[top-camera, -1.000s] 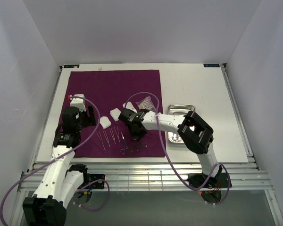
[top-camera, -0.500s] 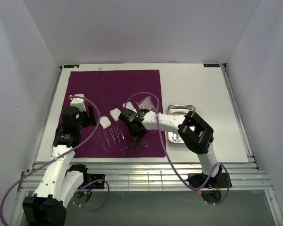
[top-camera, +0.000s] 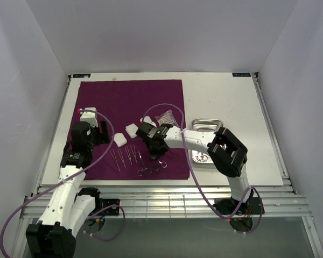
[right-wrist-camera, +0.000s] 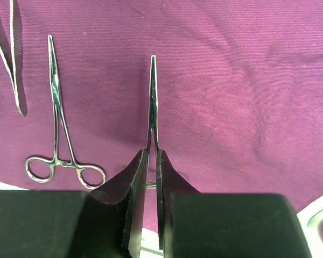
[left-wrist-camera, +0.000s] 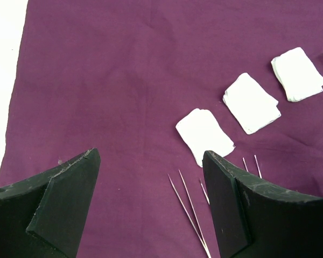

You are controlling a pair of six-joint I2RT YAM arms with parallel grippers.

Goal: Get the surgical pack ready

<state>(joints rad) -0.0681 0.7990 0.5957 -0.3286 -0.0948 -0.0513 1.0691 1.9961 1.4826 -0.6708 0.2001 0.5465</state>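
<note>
Slightly rightward the right arm's elbow has swung, while the right fingers (right-wrist-camera: 135,188) stay clamped on a thin steel instrument (right-wrist-camera: 153,91) low over the near part of the purple cloth (top-camera: 129,99), which lies spread flat on the bench (top-camera: 226,97). Over the cloth's left part the left fingers (left-wrist-camera: 59,204) hang wide apart, three gauze pads (left-wrist-camera: 251,102) lying ahead of them.

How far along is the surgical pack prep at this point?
Done: the purple cloth lies flat, with three gauze pads and several instruments laid out on it. In hand: the right tool is shut on a slim steel instrument above the cloth; the left tool hovers open. Left: the steel tray sits off the cloth, apparently not empty, and nothing is folded yet.
</note>
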